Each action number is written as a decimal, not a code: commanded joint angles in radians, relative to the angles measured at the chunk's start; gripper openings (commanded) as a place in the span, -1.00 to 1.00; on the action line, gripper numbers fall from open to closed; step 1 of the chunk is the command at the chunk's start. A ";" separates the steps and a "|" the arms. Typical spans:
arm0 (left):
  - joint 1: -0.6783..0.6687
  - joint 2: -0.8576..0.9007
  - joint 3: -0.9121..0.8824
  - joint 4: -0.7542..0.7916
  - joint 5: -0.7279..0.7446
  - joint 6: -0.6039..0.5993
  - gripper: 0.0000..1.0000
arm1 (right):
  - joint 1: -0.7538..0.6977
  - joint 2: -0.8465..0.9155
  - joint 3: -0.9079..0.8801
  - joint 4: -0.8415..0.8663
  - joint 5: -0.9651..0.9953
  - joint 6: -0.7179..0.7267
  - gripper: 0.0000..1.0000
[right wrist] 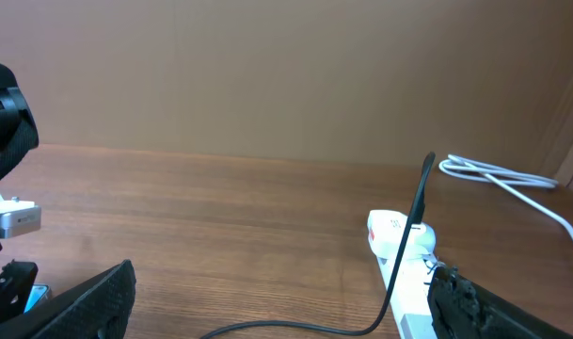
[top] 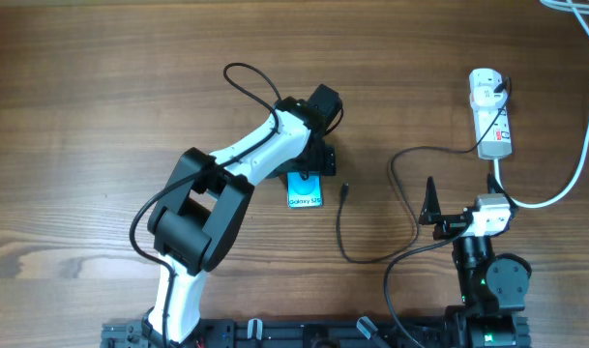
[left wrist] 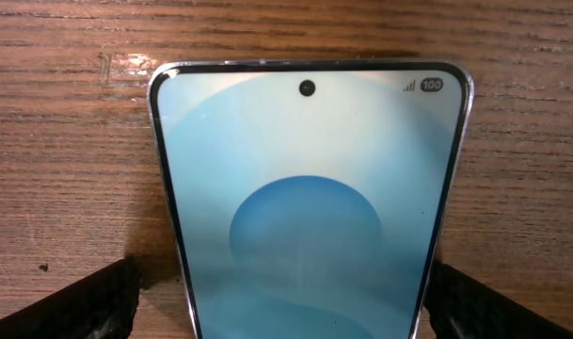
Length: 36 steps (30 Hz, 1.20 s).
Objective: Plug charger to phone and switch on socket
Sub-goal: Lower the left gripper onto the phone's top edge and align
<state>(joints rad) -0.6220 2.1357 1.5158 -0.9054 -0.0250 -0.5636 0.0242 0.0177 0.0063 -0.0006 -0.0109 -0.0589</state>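
A brown wooden table (top: 81, 97) with a plain wall (right wrist: 267, 66) behind it.
The table is dark brown wood, and long lines in the grain run from side to side. Up close, a bright shiny spot (left wrist: 126, 63) sits on the wood. A tiny dark speck (left wrist: 43, 267) lies lower down. The wall is flat and brown all over.

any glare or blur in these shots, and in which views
Left wrist: a bright glare patch on the table beside the phone, screen sharp; right wrist: near fingers dark and soft, socket clearer; overhead: even light, no glare.
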 commanded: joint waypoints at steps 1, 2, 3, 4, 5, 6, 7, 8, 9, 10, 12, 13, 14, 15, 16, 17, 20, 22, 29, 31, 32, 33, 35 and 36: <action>-0.005 0.045 -0.011 0.000 -0.010 -0.018 0.99 | -0.005 -0.004 -0.001 0.003 -0.013 -0.018 1.00; -0.005 0.045 -0.011 0.000 -0.010 -0.018 0.99 | -0.005 -0.004 -0.001 0.003 -0.013 -0.018 1.00; -0.005 0.045 -0.011 0.001 -0.006 -0.017 0.99 | -0.005 -0.004 -0.001 0.003 -0.013 -0.018 1.00; -0.005 0.045 -0.011 0.005 0.005 -0.017 1.00 | -0.005 -0.004 -0.001 0.003 -0.013 -0.017 1.00; -0.005 0.045 -0.011 0.010 0.014 -0.017 1.00 | -0.005 -0.004 -0.001 0.003 -0.012 -0.017 1.00; -0.005 0.045 -0.011 0.014 0.021 -0.017 1.00 | -0.005 -0.004 -0.001 0.003 -0.013 -0.018 0.99; -0.005 0.045 -0.011 0.016 0.020 -0.018 1.00 | -0.005 -0.004 -0.001 0.003 -0.013 -0.018 0.99; -0.005 0.047 -0.011 0.016 0.020 -0.018 1.00 | -0.005 -0.004 -0.001 0.003 -0.013 -0.017 1.00; -0.005 0.048 -0.011 0.016 0.020 -0.018 1.00 | -0.005 -0.004 -0.001 0.003 -0.013 -0.017 0.99; -0.005 0.052 -0.011 0.015 0.020 -0.018 1.00 | -0.005 -0.004 -0.001 0.003 -0.013 -0.017 0.99; -0.005 0.056 -0.011 0.015 0.020 -0.020 0.99 | -0.005 -0.004 -0.001 0.003 -0.013 -0.018 1.00; -0.005 0.056 -0.011 0.014 0.020 -0.021 0.98 | -0.005 -0.004 -0.001 0.003 -0.013 -0.018 1.00; -0.005 0.056 -0.011 0.013 0.020 -0.021 1.00 | -0.005 -0.004 -0.001 0.003 -0.013 -0.017 1.00; -0.005 0.056 -0.011 0.011 0.020 -0.022 1.00 | -0.005 -0.004 -0.001 0.003 -0.013 -0.017 1.00; -0.005 0.056 -0.011 0.006 0.020 -0.029 0.99 | -0.005 -0.004 -0.001 0.003 -0.013 -0.018 1.00; -0.005 0.056 -0.011 0.003 0.021 -0.034 1.00 | -0.005 -0.004 -0.001 0.003 -0.013 -0.017 1.00; -0.005 0.056 -0.011 -0.004 0.025 -0.060 1.00 | -0.005 -0.004 -0.001 0.003 -0.013 -0.018 0.99; -0.005 0.056 -0.011 -0.005 0.027 -0.074 1.00 | -0.005 -0.004 -0.001 0.003 -0.013 -0.018 0.99; -0.005 0.057 -0.011 -0.003 0.039 -0.081 0.99 | -0.005 -0.004 -0.001 0.003 -0.013 -0.017 1.00; -0.005 0.056 -0.011 -0.004 0.039 -0.081 0.99 | -0.005 -0.004 -0.001 0.003 -0.013 -0.018 1.00; -0.005 0.057 -0.011 -0.004 0.039 -0.081 0.98 | -0.005 -0.004 -0.001 0.003 -0.013 -0.018 1.00; -0.005 0.056 -0.011 -0.004 0.039 -0.081 0.98 | -0.005 -0.004 -0.001 0.003 -0.012 -0.018 1.00; -0.005 0.056 -0.011 -0.004 0.039 -0.081 0.96 | -0.005 -0.004 -0.001 0.003 -0.013 -0.018 1.00; -0.005 0.056 -0.011 -0.004 0.039 -0.081 0.94 | -0.005 -0.004 -0.001 0.003 -0.013 -0.017 1.00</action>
<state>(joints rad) -0.6220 2.1368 1.5166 -0.9085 -0.0177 -0.6201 0.0242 0.0177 0.0063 -0.0006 -0.0109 -0.0589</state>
